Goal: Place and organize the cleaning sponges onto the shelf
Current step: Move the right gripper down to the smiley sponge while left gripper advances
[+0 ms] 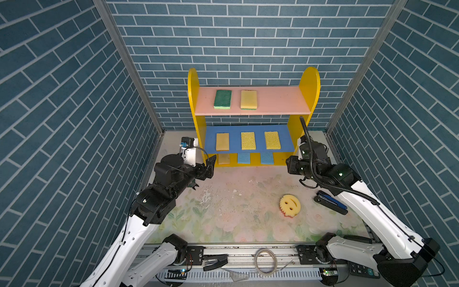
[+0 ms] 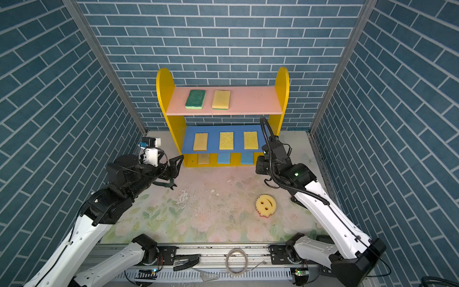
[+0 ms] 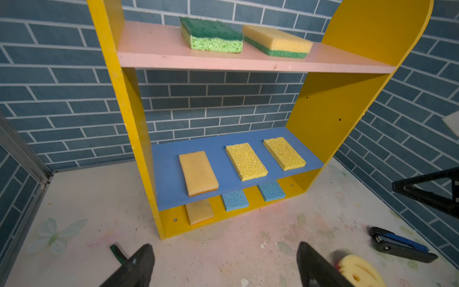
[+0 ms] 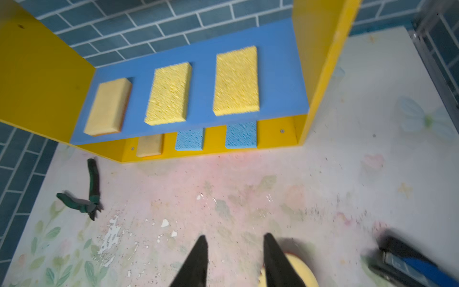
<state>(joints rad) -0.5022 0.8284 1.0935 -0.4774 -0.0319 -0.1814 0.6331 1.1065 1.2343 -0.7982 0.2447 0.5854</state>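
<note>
One round yellow foam sponge with a smiley face and pink underside [image 1: 289, 205] lay on the flower-printed table [image 1: 236, 223], right of the middle and roughly halfway between the three-tier wooden shelf with yellow sides [image 1: 309, 82] and the front edge. My right gripper [image 4: 234, 237] hung over the table between shelf and sponge, its jaws apart and holding nothing. The sponge lay from it toward the front edge, with its rim showing just beside one finger in the right wrist view. My left gripper [image 3: 224, 263] hung near the shelf's left foot, jaws wide apart and empty, well apart from the sponge, so I judged the right arm the nearer. Being round, the sponge had no long axis to match. A black and blue stapler [image 1: 330, 202] lay near it toward the right edge, and I judged it a risk to the outer finger. The table was flat, worn and speckled. The pink top board [image 1: 280, 102] carried a green-topped rectangular sponge [image 1: 222, 99] and a yellow rectangular sponge with a green base [image 1: 248, 99] on its left half, and its right half was bare. The blue middle board [image 1: 285, 139] and the yellow base each held three flat sponges
</note>
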